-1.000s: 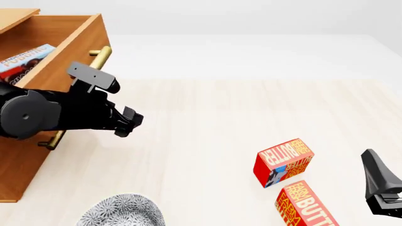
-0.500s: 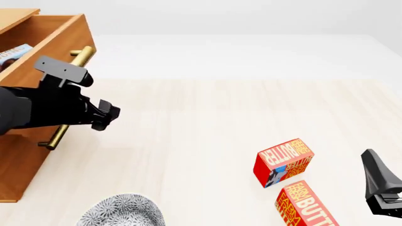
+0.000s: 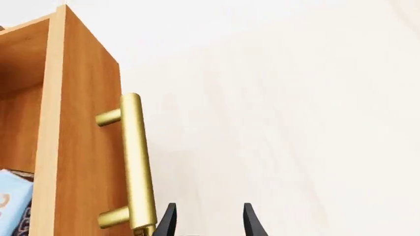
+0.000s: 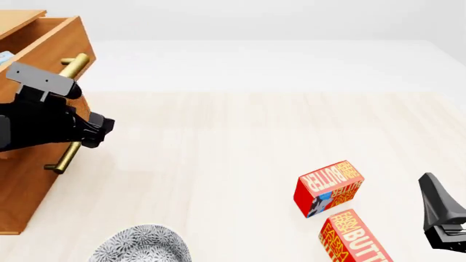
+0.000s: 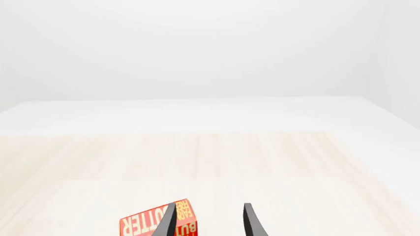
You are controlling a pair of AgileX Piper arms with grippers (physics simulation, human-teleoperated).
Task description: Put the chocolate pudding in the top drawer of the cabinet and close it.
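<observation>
pressing up against the front of the top drawer (image 4: 51, 54) is my left gripper (image 4: 98, 126), its black body lying across the brass bar handle (image 3: 135, 162). in my left wrist view the two fingertips (image 3: 168, 222) stand parted with only bare table (image 4: 240, 142) between them, so the gripper is spread and holds nothing; the handle runs just beside one fingertip. whether a finger actually touches the brass i cannot tell.

the chocolate pudding (image 3: 13, 206) lies inside the drawer, behind the drawer front from my left gripper; only a light-blue corner of it shows past the wooden wall. the drawer stands partly out of the cabinet (image 4: 22, 185).

my right gripper (image 5: 208, 221) hangs well apart from all that, low over the near side of the table, fingers parted and empty. a red butter box (image 4: 329, 187) sits just ahead of it, a second butter box (image 4: 353, 237) close beside. a patterned grey bowl (image 4: 142, 245) rests near the cabinet's foot.
</observation>
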